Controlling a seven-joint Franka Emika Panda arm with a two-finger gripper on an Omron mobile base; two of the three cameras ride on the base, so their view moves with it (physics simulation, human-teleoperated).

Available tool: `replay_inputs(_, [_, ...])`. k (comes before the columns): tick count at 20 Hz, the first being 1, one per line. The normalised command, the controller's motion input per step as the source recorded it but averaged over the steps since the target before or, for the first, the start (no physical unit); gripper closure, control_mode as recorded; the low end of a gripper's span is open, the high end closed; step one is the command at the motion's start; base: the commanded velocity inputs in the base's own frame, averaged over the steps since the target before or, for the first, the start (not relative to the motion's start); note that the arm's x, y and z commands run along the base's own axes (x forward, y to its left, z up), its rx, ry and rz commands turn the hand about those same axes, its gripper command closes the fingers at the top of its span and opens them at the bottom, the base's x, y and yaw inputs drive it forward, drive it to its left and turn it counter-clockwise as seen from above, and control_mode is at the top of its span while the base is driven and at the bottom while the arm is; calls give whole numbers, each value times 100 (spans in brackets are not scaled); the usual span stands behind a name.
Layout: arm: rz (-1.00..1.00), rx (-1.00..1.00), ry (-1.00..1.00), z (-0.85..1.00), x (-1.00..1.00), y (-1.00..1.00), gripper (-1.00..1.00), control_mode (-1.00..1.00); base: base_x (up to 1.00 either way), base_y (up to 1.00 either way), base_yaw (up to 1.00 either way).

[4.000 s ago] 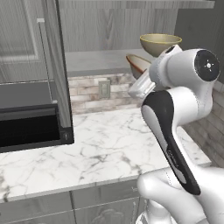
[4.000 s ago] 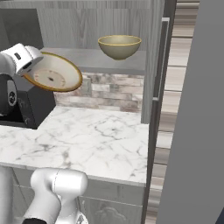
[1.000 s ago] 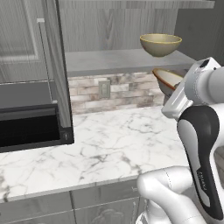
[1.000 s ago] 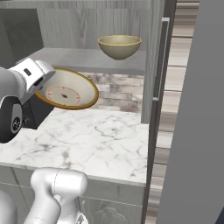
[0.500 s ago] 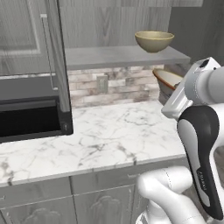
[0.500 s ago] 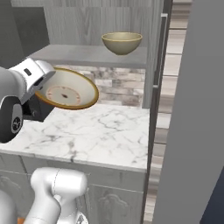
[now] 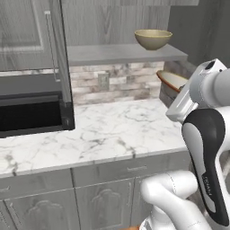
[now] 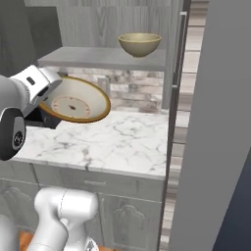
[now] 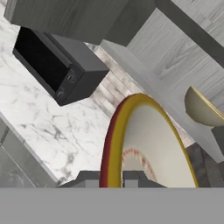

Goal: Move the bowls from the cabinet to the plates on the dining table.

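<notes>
I am carrying one bowl (image 8: 74, 103) away from the cabinet (image 8: 147, 19); my pincer (image 9: 111, 177) is clamped on its rim, and the bowl hangs tipped on edge, its cream inside facing right, above the marble tabletop (image 8: 103, 142). A second bowl (image 7: 152, 38) sits upright on the cabinet shelf (image 7: 117, 53), far right. Next I judge I must turn toward the dining table, find a plate, and level the bowl before setting it down. My arm is bent high, wrist rolled sideways beside the shelf.
</notes>
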Motion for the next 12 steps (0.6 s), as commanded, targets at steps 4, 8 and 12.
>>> replay_inputs(4, [0, 0, 0, 0, 0, 0, 100, 100, -29, 6, 10])
replay_inputs(8, [0, 0, 0, 0, 0, 0, 100, 100, -26, 13, 15])
replay_inputs(12, [0, 0, 0, 0, 0, 0, 100, 100, -30, 14, 18])
